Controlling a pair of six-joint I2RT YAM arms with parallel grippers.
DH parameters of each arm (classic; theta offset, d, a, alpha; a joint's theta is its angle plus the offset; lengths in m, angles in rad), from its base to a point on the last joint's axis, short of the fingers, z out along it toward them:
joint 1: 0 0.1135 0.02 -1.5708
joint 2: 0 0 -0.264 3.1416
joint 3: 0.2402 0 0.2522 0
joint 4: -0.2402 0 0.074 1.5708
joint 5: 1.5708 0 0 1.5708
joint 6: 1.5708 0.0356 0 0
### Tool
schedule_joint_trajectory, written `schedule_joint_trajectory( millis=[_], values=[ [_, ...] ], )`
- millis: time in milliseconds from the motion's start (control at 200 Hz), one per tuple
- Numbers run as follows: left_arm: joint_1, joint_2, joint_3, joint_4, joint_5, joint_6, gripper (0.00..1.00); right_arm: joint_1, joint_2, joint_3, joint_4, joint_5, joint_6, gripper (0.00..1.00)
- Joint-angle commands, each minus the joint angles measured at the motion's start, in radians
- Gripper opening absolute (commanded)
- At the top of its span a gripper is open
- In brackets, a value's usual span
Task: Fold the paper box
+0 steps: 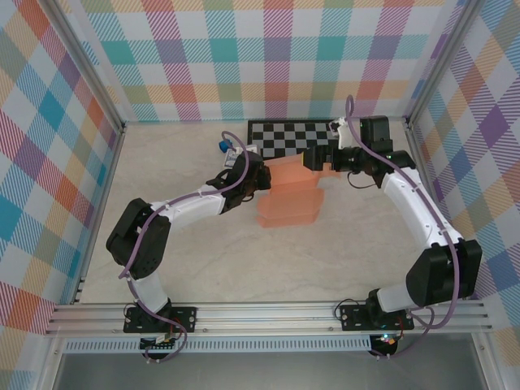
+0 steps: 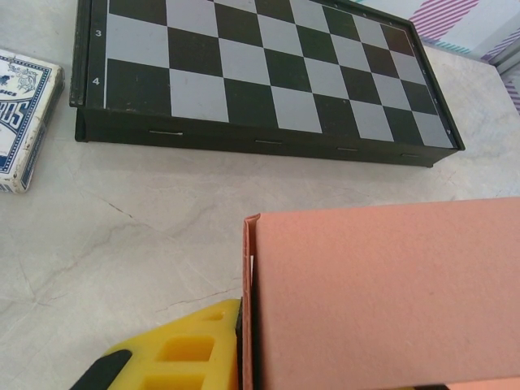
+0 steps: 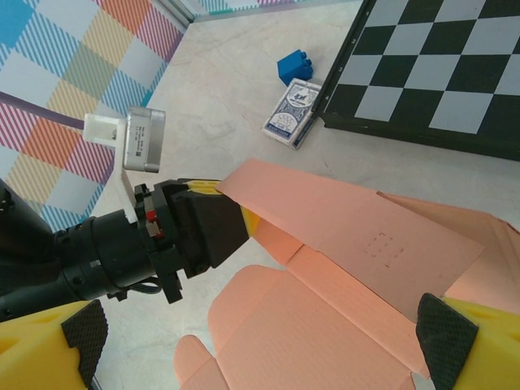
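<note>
The salmon-orange paper box (image 1: 290, 197) lies partly unfolded in the middle of the table, one long panel raised and its rounded flaps flat. My left gripper (image 1: 262, 177) is shut on the raised panel's left edge. In the left wrist view a yellow finger (image 2: 183, 349) presses the doubled edge of the paper box (image 2: 382, 292); the other finger is hidden behind the panel. My right gripper (image 3: 256, 341) hangs open and wide over the paper box (image 3: 325, 317), its fingertips (image 3: 448, 333) on either side, touching nothing. The right wrist view also has the left gripper (image 3: 203, 223) holding the panel.
A black-and-grey chessboard (image 1: 294, 136) lies at the back, just behind the box. A small blue cube (image 3: 294, 65) and a blue-and-white card pack (image 3: 294, 110) sit by the board's left end. Plaid walls and metal rails enclose the table (image 1: 162, 162).
</note>
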Motion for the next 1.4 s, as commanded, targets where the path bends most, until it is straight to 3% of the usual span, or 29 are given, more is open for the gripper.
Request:
schedule_joint_trajectory(
  millis=[0,445,790,1015,1395],
  values=[
    [-0.006,-0.026,0.016,0.023,0.016,0.006,0.16,-0.007,0.017,0.001,0.001,-0.028,-0.034,1.00],
    [-0.006,-0.012,0.018,0.008,0.010,0.031,0.17,-0.010,-0.036,0.059,-0.071,0.031,-0.135,1.00],
    [-0.006,-0.014,0.014,0.003,0.011,0.037,0.16,-0.012,0.019,0.111,-0.069,-0.042,-0.152,1.00],
    [-0.005,-0.020,0.013,0.008,0.010,0.018,0.17,-0.002,0.074,0.076,-0.045,-0.043,-0.119,1.00],
    [-0.003,0.006,0.023,0.021,0.021,-0.013,0.17,0.002,0.031,-0.021,-0.034,-0.047,-0.099,1.00]
  ],
)
